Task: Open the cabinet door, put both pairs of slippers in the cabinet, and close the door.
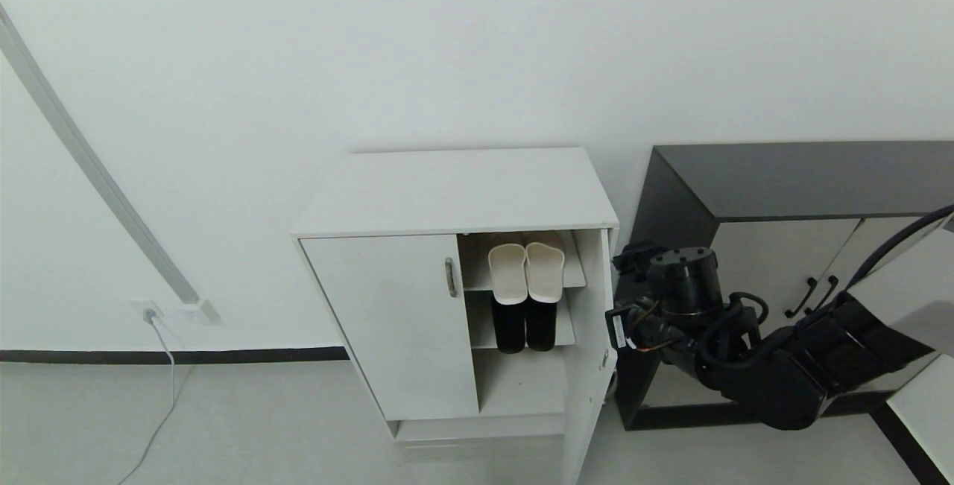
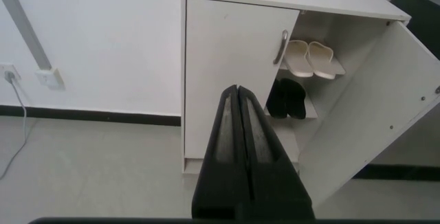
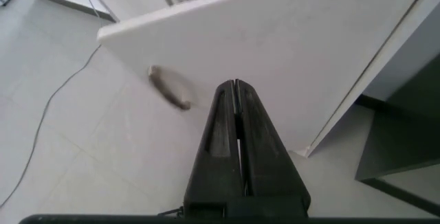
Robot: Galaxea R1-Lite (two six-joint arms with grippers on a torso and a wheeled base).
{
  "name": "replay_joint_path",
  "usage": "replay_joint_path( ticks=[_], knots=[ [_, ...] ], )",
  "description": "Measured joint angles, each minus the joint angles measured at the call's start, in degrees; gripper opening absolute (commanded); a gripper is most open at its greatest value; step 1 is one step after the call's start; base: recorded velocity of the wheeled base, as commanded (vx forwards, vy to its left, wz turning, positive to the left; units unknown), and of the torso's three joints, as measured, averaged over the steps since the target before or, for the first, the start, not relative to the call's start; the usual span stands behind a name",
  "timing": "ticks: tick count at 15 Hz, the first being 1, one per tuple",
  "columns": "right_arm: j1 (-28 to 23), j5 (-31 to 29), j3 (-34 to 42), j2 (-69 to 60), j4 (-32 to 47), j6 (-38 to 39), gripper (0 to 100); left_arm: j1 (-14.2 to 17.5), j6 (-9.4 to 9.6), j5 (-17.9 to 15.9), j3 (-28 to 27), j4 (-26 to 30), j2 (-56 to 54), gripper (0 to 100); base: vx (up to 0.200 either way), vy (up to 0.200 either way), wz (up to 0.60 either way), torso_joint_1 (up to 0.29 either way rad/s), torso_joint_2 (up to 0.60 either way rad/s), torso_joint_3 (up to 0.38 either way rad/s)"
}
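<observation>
Standing against the far wall in the head view, the cabinet [image 1: 455, 191] has its right door [image 1: 589, 366] open toward the near side, with white slippers [image 1: 526, 270] on the upper shelf and black slippers [image 1: 525, 325] on the shelf below. In the left wrist view, the left gripper [image 2: 238, 90] hangs well apart from the cabinet, fingers together. In the right wrist view, the right gripper [image 3: 236, 85], fingers together, points at the door's outer face beside its handle [image 3: 170, 90]. The door looks like a stiff, light hinged panel; a flat push near the handle edge should swing it, with no grasp needed.
</observation>
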Motion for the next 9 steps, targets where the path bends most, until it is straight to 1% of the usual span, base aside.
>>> replay_joint_path(
  ticks=[3, 5, 9],
  knots=[
    [1.7, 2.7, -1.3, 1.1, -0.1, 4.1, 0, 0.0, 0.0, 0.0, 0.0, 0.0, 0.0, 0, 0.0, 0.0, 0.0, 0.0, 0.0, 0.0],
    [2.7, 5.0, -2.5, 1.7, -2.1, 7.5, 0, 0.0, 0.0, 0.0, 0.0, 0.0, 0.0, 0, 0.0, 0.0, 0.0, 0.0, 0.0, 0.0],
    [3.1, 5.6, -2.2, 1.9, -4.4, 8.0, 0, 0.0, 0.0, 0.0, 0.0, 0.0, 0.0, 0, 0.0, 0.0, 0.0, 0.0, 0.0, 0.0]
  ],
)
